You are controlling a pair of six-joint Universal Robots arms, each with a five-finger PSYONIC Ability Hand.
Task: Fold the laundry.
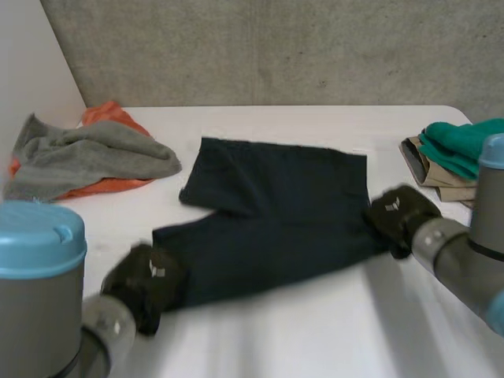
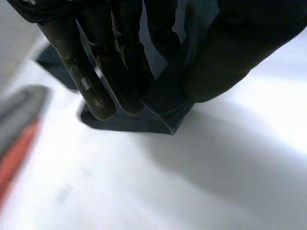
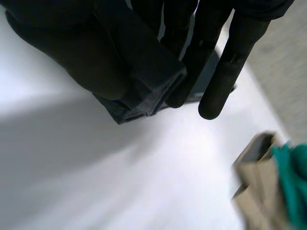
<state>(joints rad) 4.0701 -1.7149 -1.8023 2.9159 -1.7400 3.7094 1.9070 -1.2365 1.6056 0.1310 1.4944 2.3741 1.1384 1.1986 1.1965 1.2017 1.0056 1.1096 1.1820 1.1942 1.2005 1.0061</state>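
Your dark navy garment [image 1: 276, 213] lies spread across the middle of the desk [image 1: 315, 339], mostly flat, with its near part running out toward your left. No fold shows in it yet, so I judge you are at the start of this piece.

Your left hand [image 1: 146, 283] grasps the near left corner; its wrist view shows the cloth pinched between fingers [image 2: 96, 91] and thumb. Your right hand [image 1: 400, 214] grasps the near right corner the same way, a bunched hem caught under its thumb.

A grey cloth [image 1: 87, 157] over an orange one [image 1: 110, 116] sits crumpled at far left, waiting to be folded. At far right, a teal cloth [image 1: 461, 146] rests on a beige one [image 1: 429, 169], which looks folded.
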